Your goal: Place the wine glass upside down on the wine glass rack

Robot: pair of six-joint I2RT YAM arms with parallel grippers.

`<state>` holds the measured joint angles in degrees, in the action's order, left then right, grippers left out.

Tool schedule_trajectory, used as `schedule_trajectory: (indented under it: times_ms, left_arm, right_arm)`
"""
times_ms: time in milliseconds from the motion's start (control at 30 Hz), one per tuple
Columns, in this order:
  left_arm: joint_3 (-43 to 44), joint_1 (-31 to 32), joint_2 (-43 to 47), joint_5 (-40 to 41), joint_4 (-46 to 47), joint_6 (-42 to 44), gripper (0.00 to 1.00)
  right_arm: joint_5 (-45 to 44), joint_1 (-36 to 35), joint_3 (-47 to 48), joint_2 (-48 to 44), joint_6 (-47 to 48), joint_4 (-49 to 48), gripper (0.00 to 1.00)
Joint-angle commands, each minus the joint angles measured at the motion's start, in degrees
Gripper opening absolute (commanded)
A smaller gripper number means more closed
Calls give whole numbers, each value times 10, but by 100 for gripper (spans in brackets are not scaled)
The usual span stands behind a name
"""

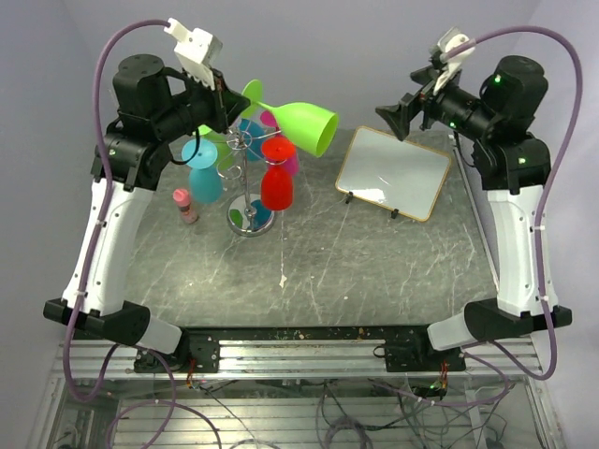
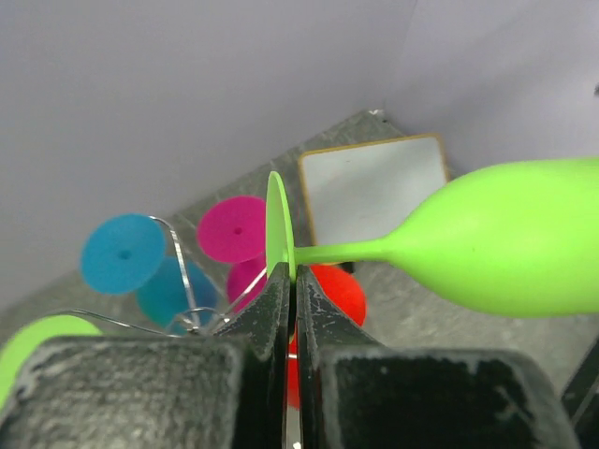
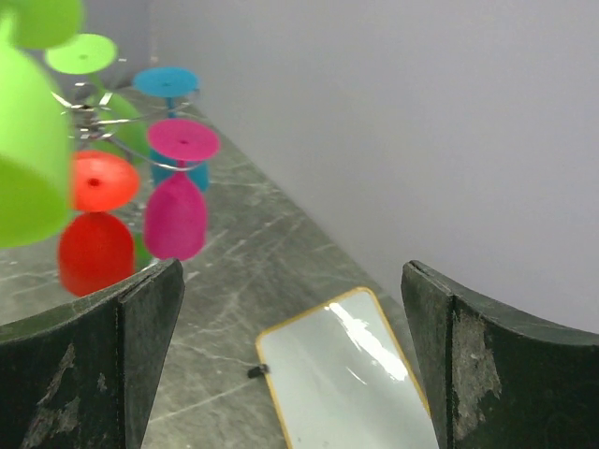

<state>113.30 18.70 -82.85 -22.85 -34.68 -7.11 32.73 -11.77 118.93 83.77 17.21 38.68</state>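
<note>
The near half of the bench [image 1: 374, 281] is bare grey stone from the arm bases up to the middle, with room on both sides. Further back on the left, a small pink bottle [image 1: 185, 206] stands just beside the wine glass rack [image 1: 246, 192], whose round base sits well in from the left edge. Blue [image 1: 204, 178], red [image 1: 277, 184] and magenta [image 3: 174, 215] glasses hang upside down from its arms, crowding the space around the pole. To the right, a framed white board [image 1: 393, 173] lies near the far right corner, apart from the rack.

Above the rack's top, the left gripper [image 2: 292, 281] is clenched on the thin foot of the green wine glass [image 2: 505, 238], which lies sideways, its bowl pointing right over the gap between rack and board. Whether the glass touches the wire cannot be told. The right gripper [image 1: 398, 117] hangs released, jaws wide, high over the board's far edge and clear of the glass.
</note>
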Motion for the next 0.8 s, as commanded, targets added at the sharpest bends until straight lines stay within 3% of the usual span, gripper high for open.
schedule_trajectory:
  times_ms: [0, 133, 367, 533, 767]
  left_arm:
    - [53, 20, 25, -37, -113, 225, 7]
    - [96, 68, 32, -1, -234, 416, 7]
    - [46, 129, 37, 76, -347, 573, 7]
    - [6, 145, 36, 151, -352, 623, 7]
    - [-28, 167, 29, 209, -309, 620, 7]
  right_arm:
    - [-63, 38, 0, -16, -15, -5, 100]
    - [-58, 68, -2, -20, -36, -15, 100]
    - [5, 96, -19, -14, -64, -33, 100]
    - [27, 102, -30, -15, -66, -37, 100]
    - [46, 106, -44, -18, -73, -44, 100]
